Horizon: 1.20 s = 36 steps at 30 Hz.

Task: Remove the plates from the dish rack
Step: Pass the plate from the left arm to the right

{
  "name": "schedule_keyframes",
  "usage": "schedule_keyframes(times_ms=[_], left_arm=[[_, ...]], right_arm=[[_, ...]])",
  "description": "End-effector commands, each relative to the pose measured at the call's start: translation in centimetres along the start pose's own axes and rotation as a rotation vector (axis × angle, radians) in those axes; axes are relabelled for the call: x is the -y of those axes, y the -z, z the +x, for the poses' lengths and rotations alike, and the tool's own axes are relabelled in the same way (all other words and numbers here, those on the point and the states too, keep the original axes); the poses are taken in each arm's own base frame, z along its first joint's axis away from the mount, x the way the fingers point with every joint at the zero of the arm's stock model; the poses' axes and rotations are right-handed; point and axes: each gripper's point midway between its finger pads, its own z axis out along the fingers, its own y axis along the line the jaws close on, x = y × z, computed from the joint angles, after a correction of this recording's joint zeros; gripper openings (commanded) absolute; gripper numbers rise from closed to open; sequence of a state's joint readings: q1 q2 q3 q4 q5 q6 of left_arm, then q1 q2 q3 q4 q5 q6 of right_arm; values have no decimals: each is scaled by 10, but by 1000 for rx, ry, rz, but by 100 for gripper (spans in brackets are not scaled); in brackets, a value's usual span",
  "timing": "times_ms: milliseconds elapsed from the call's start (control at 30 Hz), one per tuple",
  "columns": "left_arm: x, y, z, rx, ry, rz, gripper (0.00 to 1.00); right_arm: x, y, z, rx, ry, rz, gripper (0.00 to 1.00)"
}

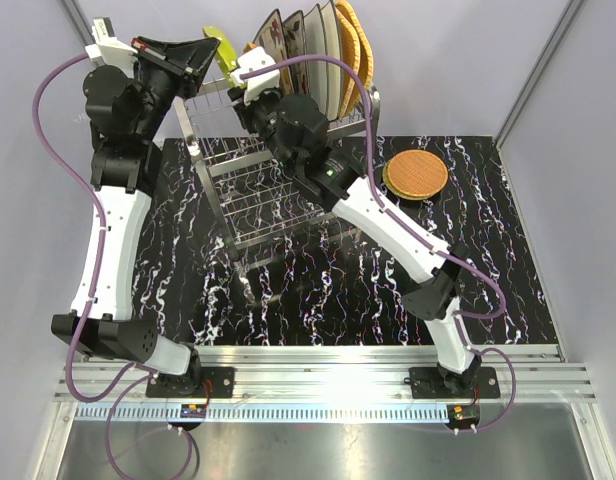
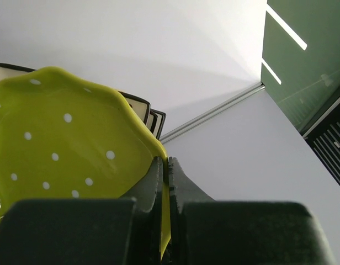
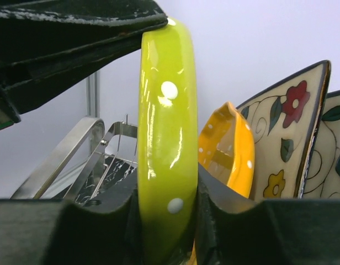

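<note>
A lime-green dotted plate (image 1: 221, 47) stands on edge at the left end of the dish rack (image 1: 258, 190). Both grippers hold it. My left gripper (image 2: 166, 165) is shut on its thin rim, the dotted face (image 2: 59, 149) filling much of the left half of the left wrist view. My right gripper (image 3: 167, 190) clamps the same plate's glossy edge (image 3: 167, 127) from below, fingers pressed against both sides. Behind it in the rack stand an orange dotted plate (image 3: 230, 149), cream floral plates (image 3: 286, 132), white ones and woven tan-orange ones (image 1: 350, 45).
A round woven plate (image 1: 415, 173) lies on the black marbled table to the right of the rack. The rack's steel frame (image 3: 76, 149) runs just below and left of the held plate. White walls enclose the back and sides.
</note>
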State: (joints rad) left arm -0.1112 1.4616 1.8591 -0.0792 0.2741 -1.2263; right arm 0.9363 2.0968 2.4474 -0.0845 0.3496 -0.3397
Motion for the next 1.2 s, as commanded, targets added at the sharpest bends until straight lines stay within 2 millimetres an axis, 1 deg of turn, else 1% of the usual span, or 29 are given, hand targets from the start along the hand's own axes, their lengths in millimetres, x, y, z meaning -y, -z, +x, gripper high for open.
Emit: schedule_keyframes(times_ms=[0, 33, 133, 167, 200, 267, 433, 467, 500, 533, 567, 633, 667, 733, 767, 833, 867, 967, 1000, 1100, 1133, 1167], left_arm=[[83, 30, -23, 89, -43, 243, 0], [85, 31, -23, 90, -44, 246, 0], [84, 33, -23, 93, -36, 248, 0], [85, 34, -22, 92, -34, 250, 0], [83, 34, -21, 89, -31, 246, 0], [83, 36, -21, 92, -28, 247, 0], [85, 45, -20, 103, -27, 265, 0], [83, 48, -20, 111, -25, 261, 0], [82, 50, -20, 112, -24, 259, 0], [84, 52, -20, 118, -23, 265, 0], [78, 52, -19, 119, -16, 253, 0], [82, 60, -19, 125, -14, 265, 0], [76, 59, -16, 123, -10, 252, 1], [77, 64, -16, 127, -7, 257, 3], [72, 64, -14, 125, -3, 246, 5], [73, 69, -13, 124, -4, 249, 8], [72, 70, -12, 124, -3, 247, 10], [73, 74, -11, 124, -4, 249, 18], [72, 76, -11, 124, -2, 248, 27], [73, 81, -11, 132, -8, 248, 34], [72, 82, -11, 134, -9, 246, 41], [76, 84, -11, 135, -15, 253, 47]], right_arm=[[17, -2, -43, 142, -13, 64, 36], [17, -2, -44, 147, -3, 63, 28], [20, -4, -48, 170, 42, 71, 17], [20, -5, -49, 185, 72, 72, 8], [23, -5, -51, 192, 82, 79, 4], [23, -6, -54, 205, 107, 68, 0], [30, -8, -65, 255, 153, 58, 0], [32, -7, -75, 289, 159, 51, 0], [32, -7, -78, 301, 164, 48, 0], [37, -5, -89, 330, 163, 44, 0], [39, -5, -92, 340, 162, 41, 0], [42, -3, -102, 375, 157, 37, 0], [43, -2, -105, 383, 157, 36, 0], [46, 0, -112, 407, 152, 35, 0], [47, 1, -116, 417, 150, 36, 0], [47, 3, -121, 429, 145, 29, 0], [47, 2, -120, 428, 143, 27, 0], [48, 4, -124, 439, 139, 26, 0], [49, 5, -127, 450, 145, 31, 0], [49, 7, -135, 480, 161, 28, 0], [48, 8, -136, 485, 161, 25, 0], [49, 9, -139, 492, 163, 24, 0]])
